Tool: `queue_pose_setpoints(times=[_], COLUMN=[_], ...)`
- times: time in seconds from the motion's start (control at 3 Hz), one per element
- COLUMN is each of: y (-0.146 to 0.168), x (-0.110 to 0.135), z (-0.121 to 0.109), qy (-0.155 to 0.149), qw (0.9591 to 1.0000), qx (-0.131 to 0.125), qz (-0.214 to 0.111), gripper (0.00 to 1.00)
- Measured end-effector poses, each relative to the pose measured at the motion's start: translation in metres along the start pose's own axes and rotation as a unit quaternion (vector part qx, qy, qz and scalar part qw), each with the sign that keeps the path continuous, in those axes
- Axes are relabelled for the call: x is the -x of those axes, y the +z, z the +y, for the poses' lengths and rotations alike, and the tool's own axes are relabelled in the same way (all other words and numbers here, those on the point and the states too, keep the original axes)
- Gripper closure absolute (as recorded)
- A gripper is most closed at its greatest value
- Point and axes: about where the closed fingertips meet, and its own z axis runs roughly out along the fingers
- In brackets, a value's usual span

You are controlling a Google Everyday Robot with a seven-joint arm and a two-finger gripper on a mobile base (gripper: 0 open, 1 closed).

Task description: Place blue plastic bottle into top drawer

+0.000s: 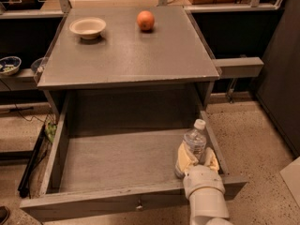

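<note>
The top drawer (93,201) stands pulled right out beneath the bench (126,55), filling the lower half of the frame. Its grey floor is bare apart from one thing at its right-hand front corner. There the blue plastic bottle (194,142) stands upright with its white cap (200,123) on top, close to the drawer's right wall and just behind the front panel. It looks to be down inside the drawer, though I cannot see from here whether its base is actually resting on the floor.

The pincer (196,156) has its pale yellowish fingers (183,156) set one on each side of the bottle's lower body, opening away from it, so it is letting go of the bottle. Gripping low and keeping the bottle vertical makes sense to me: a slim, tall bottle would tip easily if let go at a lean.

The arm comes up from the bottom edge of the frame, right of centre. Its white, rounded wrist (203,187) sits over the right end of the drawer's front panel, and the pincer reaches forward over that edge into the drawer. The small knob (139,204) sits to the left of the wrist, clear of it.

Up on the bench, towards the top of the frame, a cream bowl (87,27) and an orange (146,20) sit well apart from all this. By my reckoning the placing is all but done, with only the rest of the release and a clean lift away left.
</note>
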Motion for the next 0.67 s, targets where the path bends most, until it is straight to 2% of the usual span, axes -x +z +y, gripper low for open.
queue_pose_setpoints(times=[0.33, 0.67], y=[0.0, 0.0], x=[0.0, 0.0], z=[0.0001, 0.0001], qy=[0.0, 0.0], qw=[1.0, 1.0], qx=[0.0, 0.0], qz=[0.0, 0.0], gripper=[0.0, 0.0])
